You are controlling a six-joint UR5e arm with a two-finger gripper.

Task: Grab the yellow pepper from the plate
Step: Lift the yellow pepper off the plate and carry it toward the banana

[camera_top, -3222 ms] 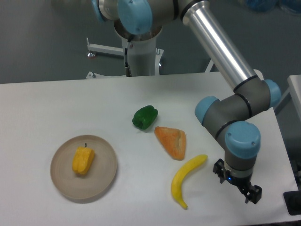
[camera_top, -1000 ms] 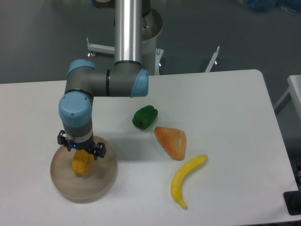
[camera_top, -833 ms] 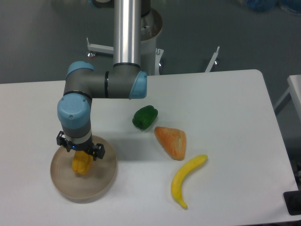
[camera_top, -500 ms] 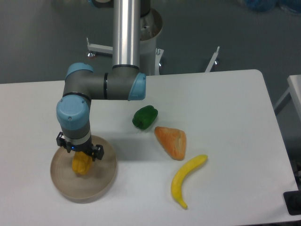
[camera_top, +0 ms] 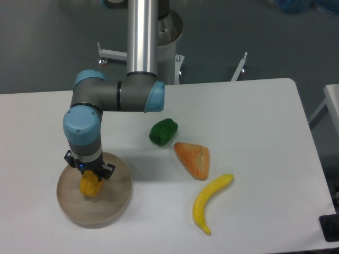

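The yellow pepper (camera_top: 89, 186) lies on the round tan plate (camera_top: 114, 198) at the table's front left. My gripper (camera_top: 89, 174) points straight down over the plate. Its fingers are closed against the upper part of the pepper, and the wrist hides the pepper's stem end. The pepper still rests on the plate.
A green pepper (camera_top: 163, 132) lies right of the arm, an orange wedge (camera_top: 194, 159) in front of it, and a yellow banana (camera_top: 208, 202) nearer the front edge. The arm's base column (camera_top: 143, 37) stands at the back.
The arm swung from the front right of the table to over the plate. In the last second the gripper shifted slightly left, lowered onto the pepper and narrowed around it.
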